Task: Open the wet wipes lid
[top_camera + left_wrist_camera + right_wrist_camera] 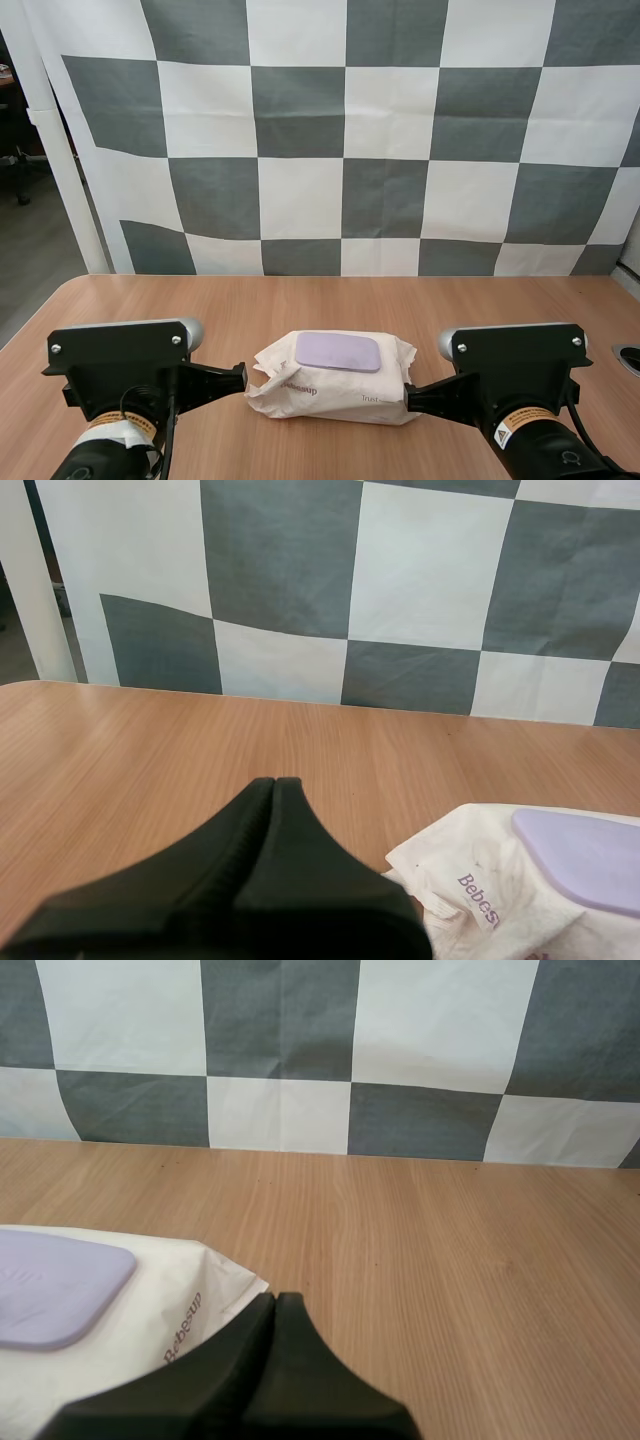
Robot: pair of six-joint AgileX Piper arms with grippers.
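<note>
Wipes pack lies with its lid up and closed, near the middle of the table. Left gripper points at its 9 o'clock end and right gripper at its 3 o'clock end, both clenched empty, tips just beside it.

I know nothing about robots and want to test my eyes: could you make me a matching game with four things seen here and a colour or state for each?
Things:
1. lid
2. pack of wet wipes
3. left pincer
4. table

Descriptions:
A. wood-brown
B. black, fingers shut together
C. pale purple, lying flat and closed
D. white and crinkled

Pairs: 1-C, 2-D, 3-B, 4-A
</note>
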